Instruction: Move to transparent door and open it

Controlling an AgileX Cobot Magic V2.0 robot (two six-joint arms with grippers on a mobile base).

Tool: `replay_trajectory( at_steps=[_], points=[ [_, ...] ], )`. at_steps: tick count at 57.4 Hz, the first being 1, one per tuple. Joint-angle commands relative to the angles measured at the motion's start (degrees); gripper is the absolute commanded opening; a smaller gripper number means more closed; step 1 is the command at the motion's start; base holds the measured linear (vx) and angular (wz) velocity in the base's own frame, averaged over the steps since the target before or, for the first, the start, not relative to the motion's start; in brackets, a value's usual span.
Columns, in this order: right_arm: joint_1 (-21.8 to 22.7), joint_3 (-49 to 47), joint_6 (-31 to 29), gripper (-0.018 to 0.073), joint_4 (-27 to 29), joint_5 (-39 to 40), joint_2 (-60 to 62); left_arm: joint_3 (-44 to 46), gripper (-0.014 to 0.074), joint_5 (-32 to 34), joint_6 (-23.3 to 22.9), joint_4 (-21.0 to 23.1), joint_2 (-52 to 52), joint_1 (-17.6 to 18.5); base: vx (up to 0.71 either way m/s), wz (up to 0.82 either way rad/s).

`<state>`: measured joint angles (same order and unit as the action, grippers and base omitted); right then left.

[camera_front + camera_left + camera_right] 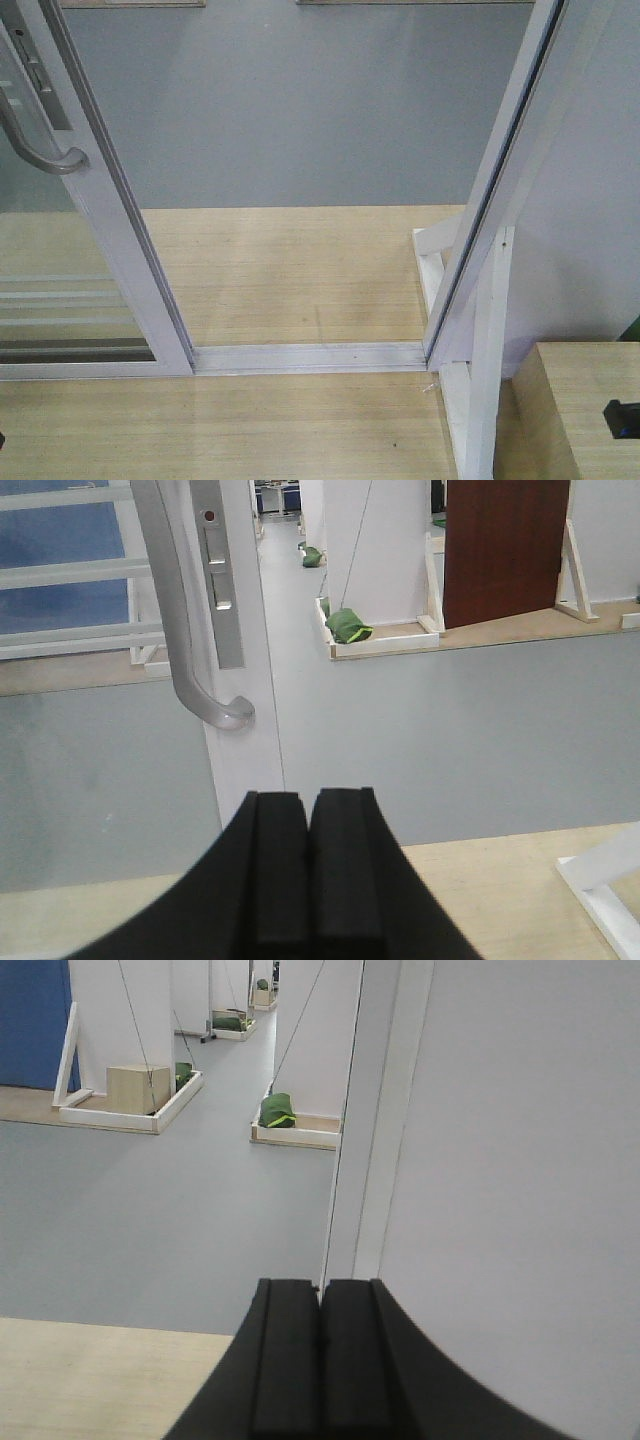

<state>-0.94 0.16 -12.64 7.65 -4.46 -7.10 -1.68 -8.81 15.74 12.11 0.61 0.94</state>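
Observation:
The transparent door (120, 230) stands at the left of the front view, its glass crossed by thin white bars low down. Its curved grey hooked handle (40, 150) is at the top left. A wide gap lies between its stile and the slanted white doorway post (490, 200). In the left wrist view the door stile (245, 630) and handle (185, 630) are ahead and slightly left of my left gripper (308, 798), which is shut, empty and apart from them. My right gripper (321, 1285) is shut and empty, facing the post (375, 1110).
A white floor track (310, 357) crosses the wooden floor between door and post. White bracing (480, 380) and a wooden box (580, 400) with a black object (622, 418) stand at the right. Beyond lie grey floor, green bags (348, 625) and a brown panel (505, 550).

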Motion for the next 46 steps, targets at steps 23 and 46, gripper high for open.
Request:
replay_trajectory(
  at_steps=[23, 46],
  points=[
    [0.43, 1.8, 0.07, -0.0001, 1.61, 1.78, 7.03, -0.97, -0.0003, 5.11, -0.47, 0.69, 0.86, 0.3, 0.0, 0.0],
    [0.43, 1.8, 0.02, -0.0001, 1.68, 1.94, 8.63, -0.97, -0.0003, 5.06, -0.47, 0.69, 0.86, 0.3, 0.0, 0.0]
  ],
)
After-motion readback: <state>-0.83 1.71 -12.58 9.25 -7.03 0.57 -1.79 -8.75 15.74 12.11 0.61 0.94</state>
